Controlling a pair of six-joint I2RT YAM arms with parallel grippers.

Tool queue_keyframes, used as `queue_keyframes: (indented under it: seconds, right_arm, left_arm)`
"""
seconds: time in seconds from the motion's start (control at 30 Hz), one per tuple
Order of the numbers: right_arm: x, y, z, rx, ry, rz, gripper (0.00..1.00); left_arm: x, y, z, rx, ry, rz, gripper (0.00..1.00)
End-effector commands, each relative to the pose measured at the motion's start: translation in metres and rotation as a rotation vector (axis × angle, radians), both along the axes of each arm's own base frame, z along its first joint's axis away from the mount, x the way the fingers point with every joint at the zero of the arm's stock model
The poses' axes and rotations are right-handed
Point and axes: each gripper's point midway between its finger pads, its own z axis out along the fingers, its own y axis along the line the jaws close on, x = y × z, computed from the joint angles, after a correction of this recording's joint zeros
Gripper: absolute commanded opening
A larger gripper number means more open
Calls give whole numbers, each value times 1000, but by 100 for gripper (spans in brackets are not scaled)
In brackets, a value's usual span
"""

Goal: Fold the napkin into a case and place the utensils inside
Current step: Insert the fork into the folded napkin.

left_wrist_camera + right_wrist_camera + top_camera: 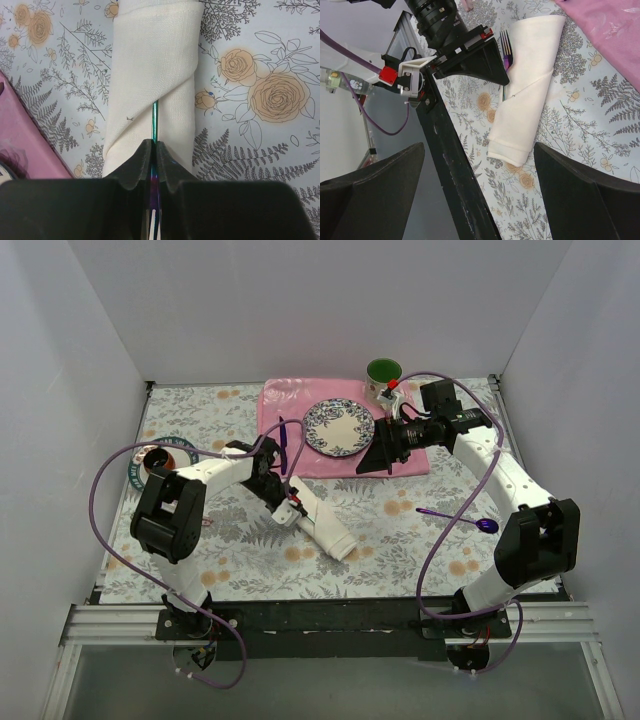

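Note:
The napkin is folded into a narrow cream case [328, 528] lying diagonally on the floral tablecloth; it also shows in the left wrist view [150, 75] and the right wrist view [527, 95]. My left gripper [290, 508] [154, 146] is shut on an iridescent fork [155, 120] at the case's upper end. The handle runs under the diagonal flap, and the tines [506, 45] stick out behind the fingers. An iridescent spoon [460, 519] with a purple bowl lies on the cloth at the right. My right gripper [382, 456] [480, 190] is open and empty, hovering over the placemat's near edge.
A pink placemat [290, 400] at the back holds a patterned plate [339, 427]. A dark purple utensil [283, 443] lies at its left edge. A green cup [383, 370] stands behind the plate and a cup on a coaster [158, 456] at far left. The black front rail [455, 165] borders the table.

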Motion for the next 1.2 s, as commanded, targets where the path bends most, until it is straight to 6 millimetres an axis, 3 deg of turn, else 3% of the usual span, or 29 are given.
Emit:
queue_keyframes:
  seconds: [0.0, 0.63, 0.7, 0.73, 0.87, 1.17]
  right_arm:
    - [-2, 0, 13, 35, -38, 12, 99]
    - [-3, -2, 13, 28, -38, 10, 99]
    - [-3, -2, 12, 26, -37, 10, 99]
    - [-3, -2, 13, 28, -41, 9, 99]
    - [-3, -3, 13, 26, -39, 8, 99]
    - [-1, -7, 18, 16, -68, 1, 99]
  left_arm:
    - [3, -17, 23, -174, -333, -283, 1]
    - [5, -19, 21, -179, -337, -286, 4]
    - [5, -18, 20, -174, -336, -286, 8]
    - [5, -18, 19, -171, -337, -287, 16]
    - [6, -17, 21, -164, -341, -288, 29]
    - [2, -17, 38, -174, -342, -286, 42]
